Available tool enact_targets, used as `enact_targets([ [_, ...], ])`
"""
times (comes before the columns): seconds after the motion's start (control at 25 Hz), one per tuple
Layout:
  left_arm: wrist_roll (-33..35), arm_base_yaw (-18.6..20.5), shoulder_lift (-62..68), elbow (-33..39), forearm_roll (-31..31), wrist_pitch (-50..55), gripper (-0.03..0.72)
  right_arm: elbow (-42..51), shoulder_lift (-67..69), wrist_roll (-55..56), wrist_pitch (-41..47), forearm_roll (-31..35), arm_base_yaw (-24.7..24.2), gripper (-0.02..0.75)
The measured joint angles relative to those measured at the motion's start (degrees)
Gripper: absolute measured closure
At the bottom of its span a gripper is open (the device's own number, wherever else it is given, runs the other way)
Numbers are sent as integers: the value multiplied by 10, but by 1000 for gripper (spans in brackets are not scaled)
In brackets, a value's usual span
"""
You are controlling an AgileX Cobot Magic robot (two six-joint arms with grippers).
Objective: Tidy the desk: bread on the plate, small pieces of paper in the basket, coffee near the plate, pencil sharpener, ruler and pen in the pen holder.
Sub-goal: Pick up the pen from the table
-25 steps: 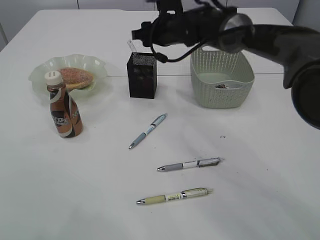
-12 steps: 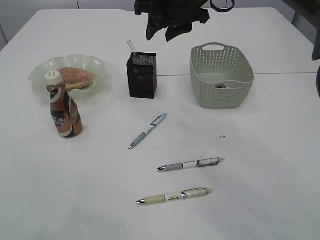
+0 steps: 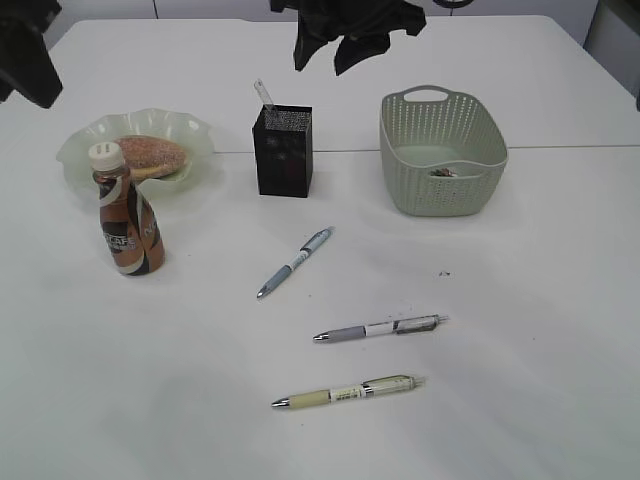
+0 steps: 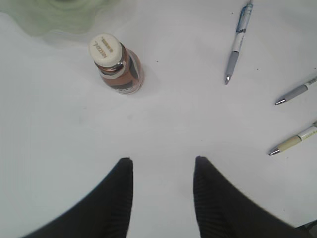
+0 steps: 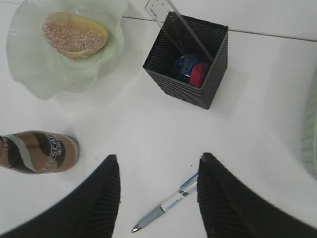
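A white counter (image 3: 520, 400) fills almost the whole exterior view, smooth and matte, lit evenly from above so that shadows on it are soft and faint; a thin seam (image 3: 560, 147) runs across it from side to side, and a few small dark specks (image 3: 445, 272) mark the surface. Past the far edge of the counter lies a strip of pale wall or cabinet fronts (image 3: 200, 8) split by vertical joints, and a darker grey floor (image 3: 612, 35) shows off the far right corner. Both wrist views show the same white surface with objects on it.
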Motion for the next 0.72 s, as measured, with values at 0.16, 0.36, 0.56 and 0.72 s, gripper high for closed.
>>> enact_targets([
  [0.16,10,-6,11,0,-5,0,388,0,-18,0,1,-12,-27,365],
  [0.36,16,-11,34,-14,-19,0,388,26,-62,-10,1,-14,-86,365],
  [0.56,38,-12,83,-69,-50,-1,388,149,-128,-52,1,-23,-139,365],
  [0.72,52,-33,134,-113,-51,-1,388,287,-181,-78,1,-72,-154,365],
])
